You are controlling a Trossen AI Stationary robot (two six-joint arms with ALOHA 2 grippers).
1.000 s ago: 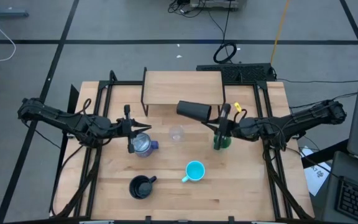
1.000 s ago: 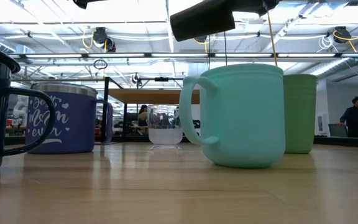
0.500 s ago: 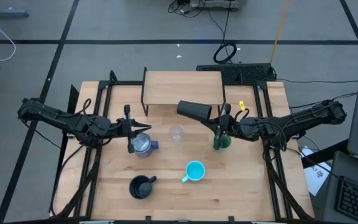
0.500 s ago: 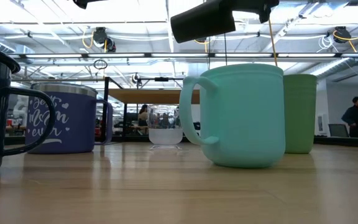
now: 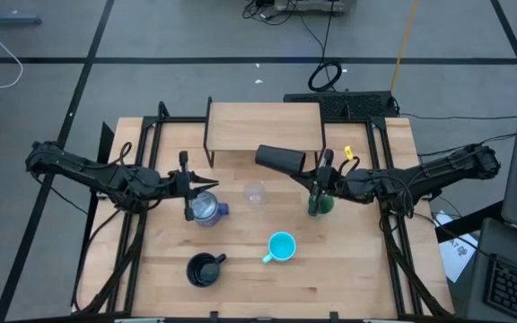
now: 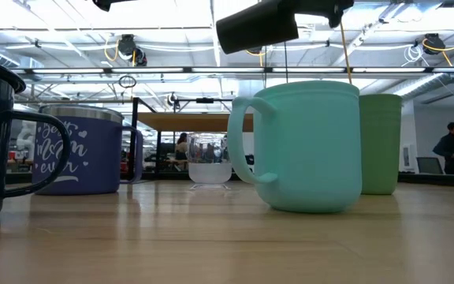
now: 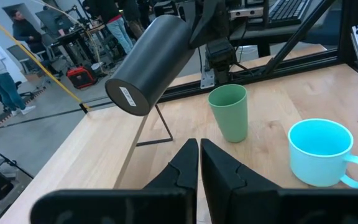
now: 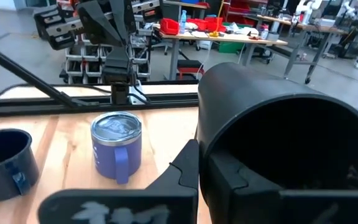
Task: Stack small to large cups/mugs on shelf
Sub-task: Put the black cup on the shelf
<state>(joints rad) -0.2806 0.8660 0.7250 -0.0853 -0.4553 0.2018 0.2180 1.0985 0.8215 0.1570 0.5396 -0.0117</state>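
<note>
My right gripper (image 5: 316, 176) is shut on the tall black tumbler (image 5: 281, 160), held tipped on its side in the air in front of the shelf (image 5: 263, 126); it also shows in the low view (image 6: 258, 28). On the table stand the green cup (image 5: 319, 205), the small clear glass (image 5: 256, 192), the blue-purple mug (image 5: 206, 209), the cyan mug (image 5: 281, 246) and the dark handled mug (image 5: 203, 268). My left gripper (image 7: 199, 155) is shut and empty, raised beside the blue-purple mug. My right gripper holds the tumbler by its rim (image 8: 202, 140) at the open end, the wall between the two fingers, one finger (image 8: 185, 174) outside and the other seemingly inside. The tumbler is lifted clear and lies nearly level, its closed base (image 7: 128, 96) pointing toward the table's left.
The shelf stands on thin black legs at the table's far middle, its top bare. Black frame rails (image 5: 146, 144) run along both table sides. People stand in the room beyond the table (image 6: 452, 146). Bare wood lies along the near edge (image 5: 330, 287).
</note>
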